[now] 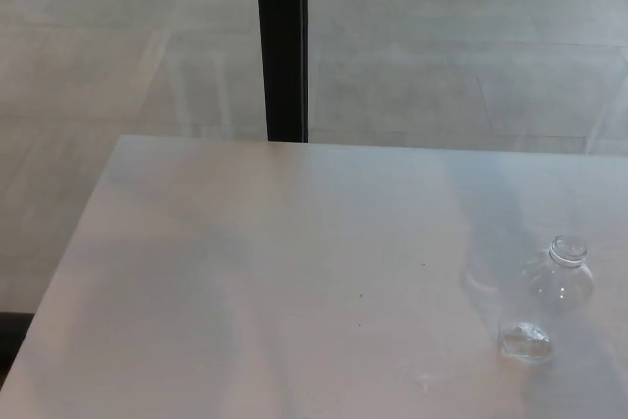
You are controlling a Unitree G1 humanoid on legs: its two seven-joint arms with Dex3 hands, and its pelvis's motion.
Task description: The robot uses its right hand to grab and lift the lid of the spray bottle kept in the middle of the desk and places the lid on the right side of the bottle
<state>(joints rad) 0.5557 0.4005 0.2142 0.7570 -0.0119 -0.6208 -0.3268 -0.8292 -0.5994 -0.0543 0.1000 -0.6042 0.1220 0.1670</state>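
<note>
Right now only a tip of the right hand shows, so grip state can't be told. Clear spray bottle (546, 299) stands uncapped, upright, near desk's (245, 282) right edge toward the front. Lid not visible. Rest of desk surface wide open; black post (283, 44) behind far edge.

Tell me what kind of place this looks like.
Probably an office or lobby-like indoor space: a plain white desk holding a clear bottle stands by a large window with a black frame post, with pale paving beyond.
</note>
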